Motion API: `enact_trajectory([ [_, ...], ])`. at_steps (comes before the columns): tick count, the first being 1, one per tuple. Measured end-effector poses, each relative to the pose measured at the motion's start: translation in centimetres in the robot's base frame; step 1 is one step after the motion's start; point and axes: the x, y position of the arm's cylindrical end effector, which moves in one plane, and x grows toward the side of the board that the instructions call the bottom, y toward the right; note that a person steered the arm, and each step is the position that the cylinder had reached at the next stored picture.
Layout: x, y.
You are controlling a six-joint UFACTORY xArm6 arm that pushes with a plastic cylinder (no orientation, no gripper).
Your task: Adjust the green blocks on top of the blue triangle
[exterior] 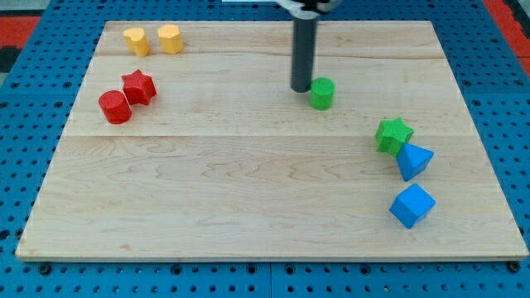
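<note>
A green cylinder [322, 93] stands at the upper middle of the wooden board [248, 199]. My tip [301, 88] is just to its left, touching or nearly touching it. A green star [393, 135] lies at the view's right, touching the top left of the blue triangle [413, 161]. The green cylinder is well up and to the left of the blue triangle.
A blue cube [411, 205] lies below the blue triangle. A red star [139, 86] and a red cylinder [114, 107] sit at the left. Two yellow blocks [137, 40] [170, 38] sit at the top left corner.
</note>
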Motion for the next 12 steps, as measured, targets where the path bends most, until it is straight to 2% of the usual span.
enact_trajectory([
  [1, 0.0, 2.9],
  [2, 1.7, 2.6],
  [3, 4.0, 5.5],
  [4, 4.6, 5.4],
  [5, 5.8, 2.5],
  [6, 7.3, 3.8],
  [8, 6.7, 7.9],
  [9, 6.2, 7.7],
  [10, 5.3, 3.5],
  [11, 9.0, 3.0],
  [12, 10.9, 3.3],
])
